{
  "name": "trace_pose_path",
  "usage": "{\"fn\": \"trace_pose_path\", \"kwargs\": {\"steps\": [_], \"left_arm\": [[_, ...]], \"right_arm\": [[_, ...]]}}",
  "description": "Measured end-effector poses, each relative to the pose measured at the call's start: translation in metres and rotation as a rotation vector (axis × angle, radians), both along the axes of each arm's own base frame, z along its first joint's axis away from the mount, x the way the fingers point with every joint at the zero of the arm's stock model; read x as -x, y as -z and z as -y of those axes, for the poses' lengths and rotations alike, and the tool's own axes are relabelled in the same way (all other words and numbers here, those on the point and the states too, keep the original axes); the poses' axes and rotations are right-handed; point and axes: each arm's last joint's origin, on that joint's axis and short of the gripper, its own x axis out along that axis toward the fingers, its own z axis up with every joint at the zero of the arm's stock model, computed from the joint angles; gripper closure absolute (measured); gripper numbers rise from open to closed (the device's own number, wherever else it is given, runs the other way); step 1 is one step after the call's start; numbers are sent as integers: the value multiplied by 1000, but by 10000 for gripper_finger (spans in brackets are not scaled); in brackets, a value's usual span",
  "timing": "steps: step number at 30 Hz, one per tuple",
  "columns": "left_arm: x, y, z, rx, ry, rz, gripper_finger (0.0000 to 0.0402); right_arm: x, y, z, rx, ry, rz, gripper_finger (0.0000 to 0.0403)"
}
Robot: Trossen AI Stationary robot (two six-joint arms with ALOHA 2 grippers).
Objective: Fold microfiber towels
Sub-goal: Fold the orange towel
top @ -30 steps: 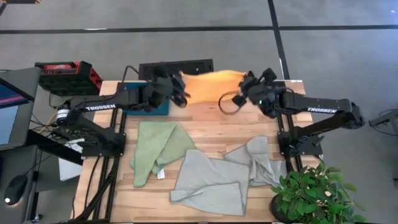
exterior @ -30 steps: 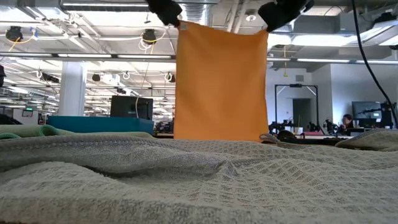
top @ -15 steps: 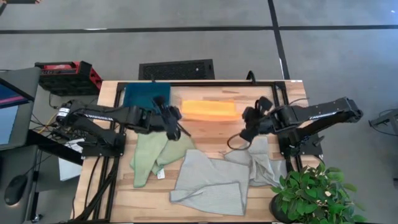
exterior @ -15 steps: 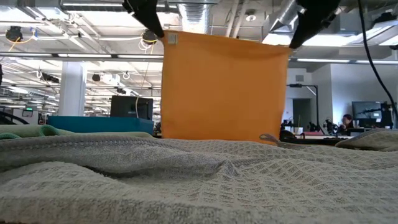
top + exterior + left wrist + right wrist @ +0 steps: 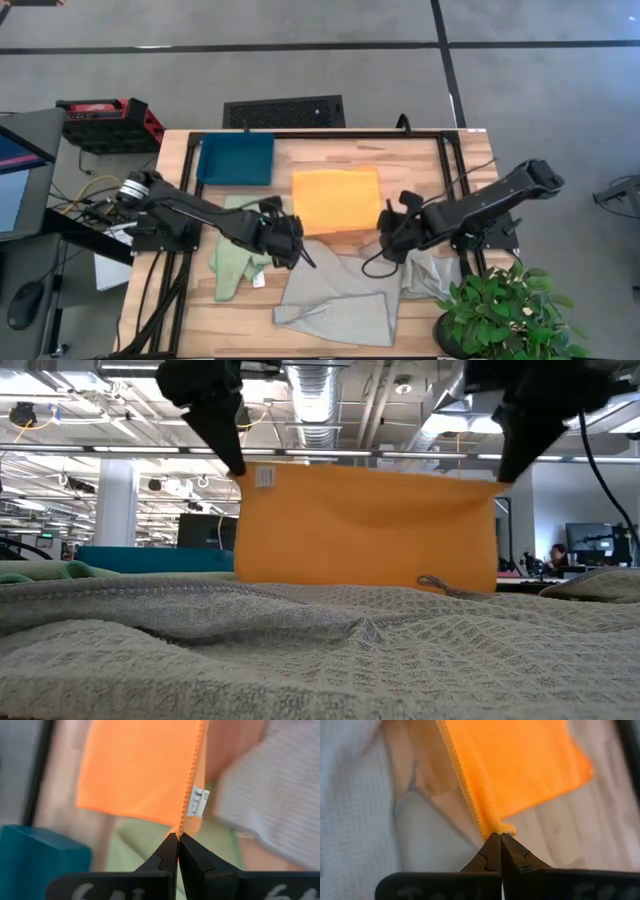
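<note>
Both arms have swung from the table's far edge toward the frame's centre, stretching the orange towel (image 5: 336, 201) flat between them. Left gripper (image 5: 297, 243) clenches its lower-left corner beside a small white tag (image 5: 198, 803), writing unreadable; right gripper (image 5: 381, 240) clenches the lower-right corner.

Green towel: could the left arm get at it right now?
Probably not yet. The green towel lies in the open right beside the left gripper, with nothing covering it, but that gripper is shut on a corner of the orange towel, which the right gripper holds too.
</note>
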Motion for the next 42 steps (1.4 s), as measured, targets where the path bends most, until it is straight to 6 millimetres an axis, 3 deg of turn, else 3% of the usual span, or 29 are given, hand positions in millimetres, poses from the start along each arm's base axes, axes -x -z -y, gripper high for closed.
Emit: {"fn": "trace_pose_path", "kwargs": {"steps": [7,13,23,34,42], "left_arm": [[-11,30,10,111,0,-103,401],[-14,37,3,26,-32,-119,401],[-19,34,-45,-82,-227,-101,401],[-24,34,-116,-102,-349,-121,401],[-28,34,-147,-77,-349,-89,401]], "right_arm": [[-12,29,-6,-37,-43,-135,394],[-21,38,6,16,-32,-178,394],[-33,37,66,198,114,-164,394],[-42,35,131,268,256,-109,394],[-52,64,156,280,228,-224,394]]}}
